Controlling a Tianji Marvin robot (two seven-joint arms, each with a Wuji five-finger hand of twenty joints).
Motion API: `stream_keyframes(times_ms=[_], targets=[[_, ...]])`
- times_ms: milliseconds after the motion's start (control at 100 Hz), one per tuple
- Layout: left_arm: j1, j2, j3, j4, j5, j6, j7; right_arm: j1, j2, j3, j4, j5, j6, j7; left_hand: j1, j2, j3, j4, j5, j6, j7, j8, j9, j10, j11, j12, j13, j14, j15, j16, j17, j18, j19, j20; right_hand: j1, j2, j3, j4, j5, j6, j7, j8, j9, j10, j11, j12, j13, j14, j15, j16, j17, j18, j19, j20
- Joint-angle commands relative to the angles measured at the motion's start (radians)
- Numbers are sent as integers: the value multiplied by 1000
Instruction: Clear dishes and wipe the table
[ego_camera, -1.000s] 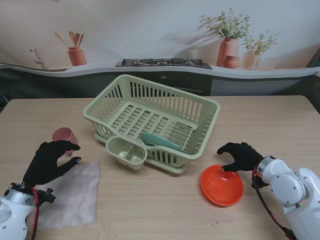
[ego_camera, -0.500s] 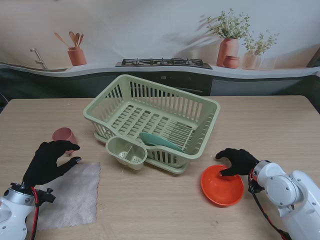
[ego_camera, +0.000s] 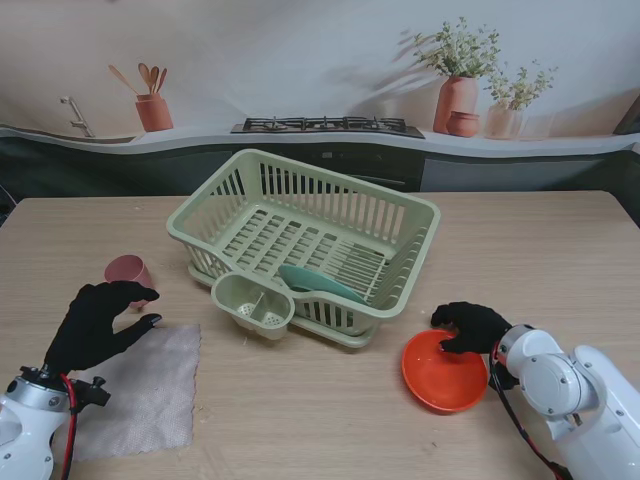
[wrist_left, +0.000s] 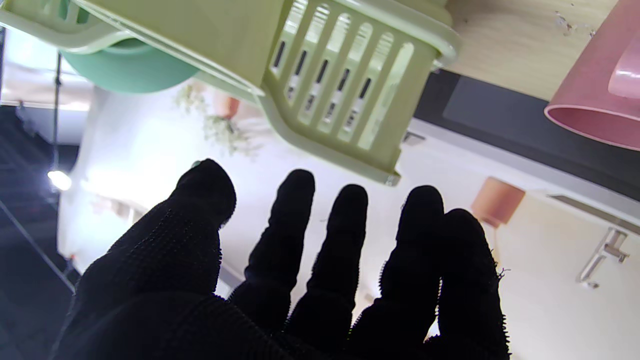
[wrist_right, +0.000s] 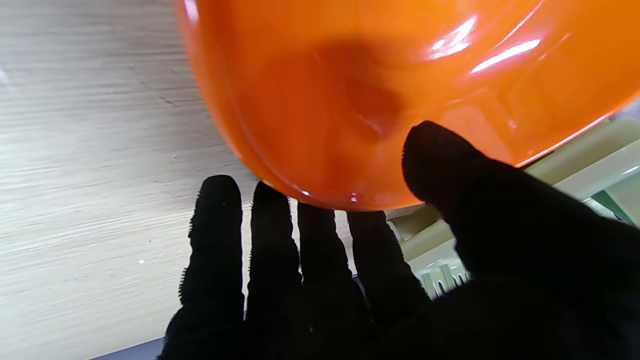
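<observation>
Right hand (ego_camera: 470, 327) at bowl (ego_camera: 443, 372) rim, thumb inside, fingers outside, grasp not yet closed; pinch firmly, then lift toward rack (ego_camera: 305, 240) at 11 o'clock; left hand (ego_camera: 98, 322) released, idle.

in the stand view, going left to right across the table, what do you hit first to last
left hand → pink cup → grey cloth → small cutlery holder on the dish rack → orange bowl → right hand, at the bowl's far rim.
</observation>
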Motion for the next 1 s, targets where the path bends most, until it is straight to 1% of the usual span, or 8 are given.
stream_keyframes(times_ms=[0, 110, 290, 420, 460, 640, 790, 990], targets=[[4, -2, -1, -7, -1, -1, -9, -14, -5, -11, 13, -9, 3, 17, 14, 37, -19, 28, 29, 8, -11, -7, -4, 25, -6, -3, -13, 27, -1, 1, -13, 10, -3, -3, 55, 18, 28, 8, 27, 18, 39, 7, 36, 19, 32, 22, 149, 65, 144, 60, 53, 28, 78, 21], [5, -2, 0, -8, -1, 1, -9, -12, -6, -19, 17, -14, 8, 7, 14, 37, -19, 28, 30, 6, -10, -7, -4, 24, -6, -3, -12, 22, 1, 2, -13, 10, -3, -3, 119, 25, 36, 16, 72, 25, 72, 0, 97, 35, 52, 30, 236, 81, 219, 79, 156, 36, 163, 25], [6, -2, 0, -8, 0, 4, -6, -10, -8, -32, 23, -26, 17, -9, 14, 37, -19, 28, 29, 7, -10, -6, -4, 25, -7, -3, -12, 21, 1, 2, -13, 10, -3, -3, 146, -4, 130, 22, 143, 26, 107, -12, 186, 53, 72, 39, 352, 90, 297, 95, 289, 47, 256, 10], [5, -2, 1, -8, 0, 6, -6, -7, -9, -40, 29, -35, 22, -17, 13, 36, -19, 28, 29, 8, -11, -7, -5, 26, -7, -3, -14, 29, -2, 1, -14, 10, -4, -3, 187, -45, 194, -62, 193, 11, 193, -152, 272, 58, 77, 41, 437, 88, 334, 89, 374, 46, 309, -24], [5, -2, 1, -8, 1, 6, -6, -6, -9, -43, 32, -37, 21, -22, 13, 37, -18, 28, 29, 6, -11, -7, -4, 24, -7, -3, -11, 16, 2, 2, -14, 10, -4, -3, 206, -61, 211, -79, 213, 5, 221, -174, 311, 61, 76, 36, 471, 85, 347, 90, 407, 49, 325, -24], [5, -2, 2, -7, 0, 9, -8, -5, -13, -50, 38, -29, 26, -41, 12, 37, -18, 28, 29, 8, -12, -7, -5, 25, -7, -3, -16, 29, -2, 1, -15, 9, -4, -3, 291, -90, 234, -142, 341, -45, 343, -253, 517, 57, 50, 10, 626, 84, 383, 54, 544, 68, 378, -33], [4, -2, 1, -6, 2, 7, -4, -7, -17, -50, 37, 8, 42, -50, 12, 37, -18, 28, 28, 6, -12, -7, -6, 25, -7, -3, -13, 18, 1, 2, -15, 10, -4, -3, 308, -109, 242, -148, 437, -83, 360, -280, 612, 45, 26, -1, 683, 90, 404, 83, 591, 73, 407, -25], [4, -2, 1, -6, 2, 7, -4, -20, -24, -29, 21, 41, 51, -70, 13, 39, -19, 28, 28, 6, -11, -7, -5, 24, -7, -3, -15, 26, -1, 1, -15, 9, -4, -3, 295, -135, 310, -152, 513, -88, 356, -251, 659, 63, 38, 69, 715, 107, 487, 153, 643, 69, 463, 23]])
